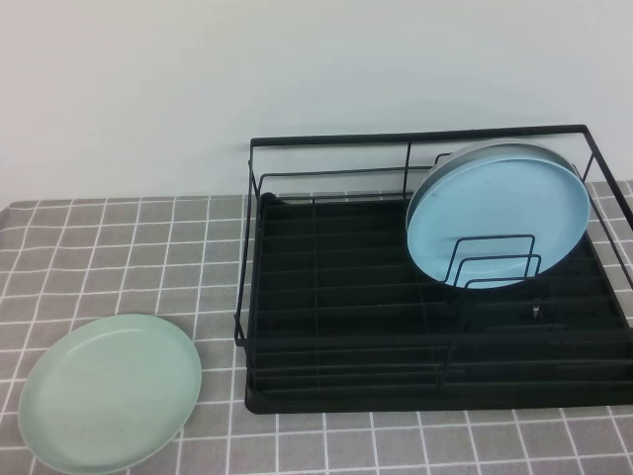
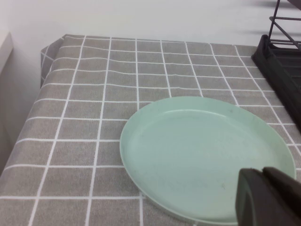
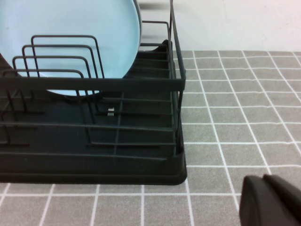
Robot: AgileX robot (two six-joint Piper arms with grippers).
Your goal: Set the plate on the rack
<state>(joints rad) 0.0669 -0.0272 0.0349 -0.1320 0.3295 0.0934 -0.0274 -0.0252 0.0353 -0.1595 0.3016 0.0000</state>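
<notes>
The mint-green plate [image 1: 111, 390] lies flat on the checked cloth at the front left; it also shows in the left wrist view [image 2: 202, 157]. The black wire rack [image 1: 346, 327] stands at the right, and its near corner shows in the right wrist view [image 3: 141, 155]. My left gripper [image 2: 263, 181] is shut and empty, just above the near rim of the mint plate. My right gripper [image 3: 265, 186] is shut and empty over bare cloth beside the rack's right end. Neither gripper shows in the high view.
A light blue plate [image 1: 497, 212] stands upright in the rack's looped dividers [image 1: 492, 259], also seen in the right wrist view [image 3: 70, 37]. The grey checked tablecloth [image 1: 129, 257] ends at a table edge [image 2: 44, 61] to the left. A white wall is behind.
</notes>
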